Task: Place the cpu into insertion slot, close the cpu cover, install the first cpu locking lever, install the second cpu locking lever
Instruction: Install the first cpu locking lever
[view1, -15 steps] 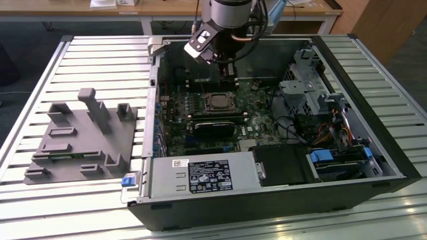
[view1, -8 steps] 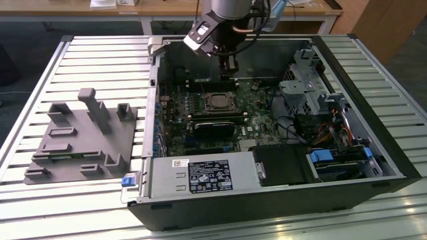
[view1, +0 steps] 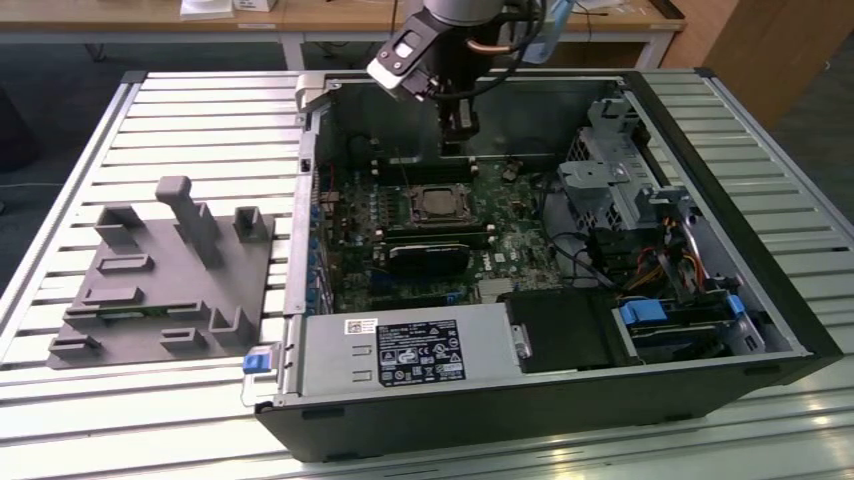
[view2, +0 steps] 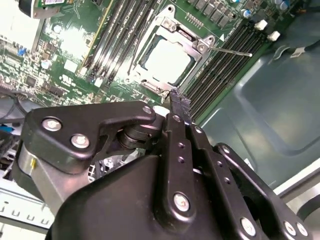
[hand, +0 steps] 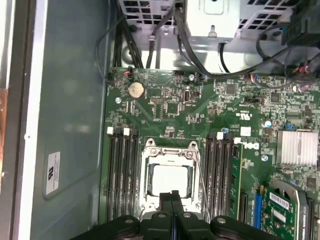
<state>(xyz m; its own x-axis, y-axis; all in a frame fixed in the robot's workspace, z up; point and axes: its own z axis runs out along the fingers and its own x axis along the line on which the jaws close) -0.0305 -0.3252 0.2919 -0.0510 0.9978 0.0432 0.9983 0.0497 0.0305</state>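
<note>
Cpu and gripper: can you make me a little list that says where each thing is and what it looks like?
cpu: silvery square, seated on the green board
cover: metal frame, lying down around the cpu
lever: thin metal rod beside the cover
gripper: shut, holding nothing, well above the cover, not touching it
case: black, open on top, lying on the slatted table

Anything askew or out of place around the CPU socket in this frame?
The cpu sits square under the cpu cover, but a thin locking lever angles out over the memory slots, seemingly unlatched.
</note>
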